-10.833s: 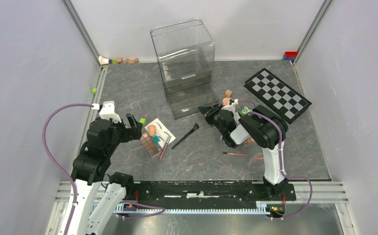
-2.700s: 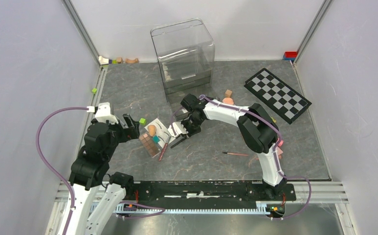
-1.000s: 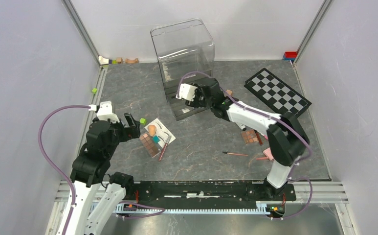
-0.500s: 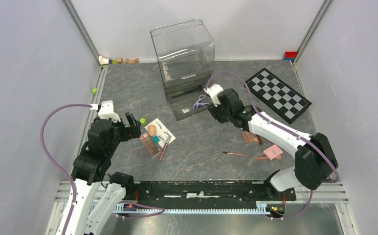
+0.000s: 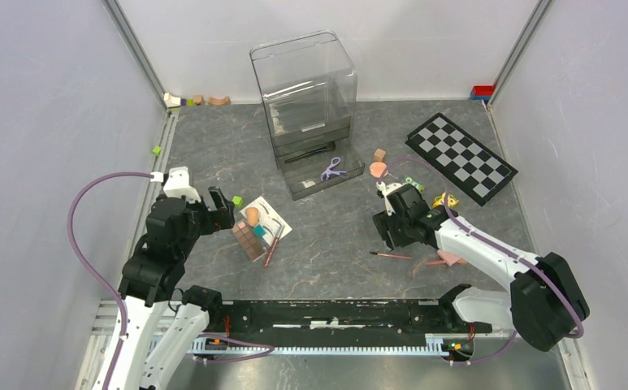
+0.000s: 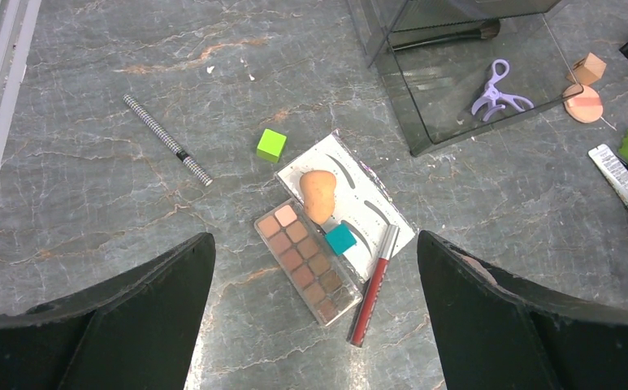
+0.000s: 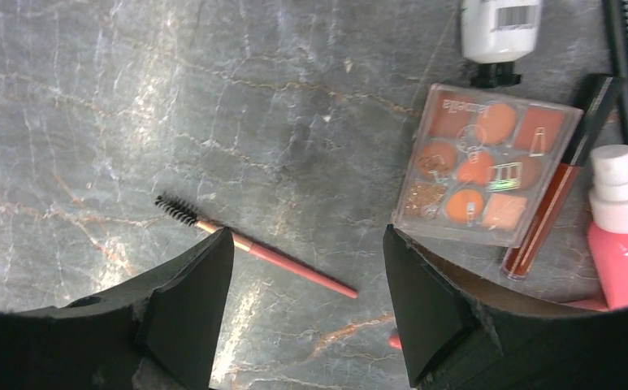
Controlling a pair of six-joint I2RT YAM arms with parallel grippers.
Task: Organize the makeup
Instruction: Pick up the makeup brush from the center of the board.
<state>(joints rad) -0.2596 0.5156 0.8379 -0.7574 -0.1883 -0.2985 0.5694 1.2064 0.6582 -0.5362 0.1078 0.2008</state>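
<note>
The right gripper (image 7: 306, 236) hangs low over the near right of the table (image 7: 172, 97), its fingers apart with nothing between them. A pink-handled wand brush (image 7: 249, 250) lies on the stone under the gap. To its right sit an orange palette (image 7: 489, 162), a red gloss tube (image 7: 547, 215) against the palette's edge, a pink bottle (image 7: 623, 244) and a white tube (image 7: 499, 20). The left gripper (image 6: 314, 238), fingers spread wide and empty, hovers at the near left above a brown eyeshadow palette (image 6: 306, 262). That palette abuts a white eyebrow card (image 6: 375, 207) bearing a peach sponge (image 6: 318, 195) and a teal cube (image 6: 340, 239), and a red pencil (image 6: 373, 286) lies beside them. Farther back, lilac scissors (image 5: 331, 169) and a black brush (image 5: 310, 151) lie in the open drawer of the clear organizer (image 5: 306, 81).
</note>
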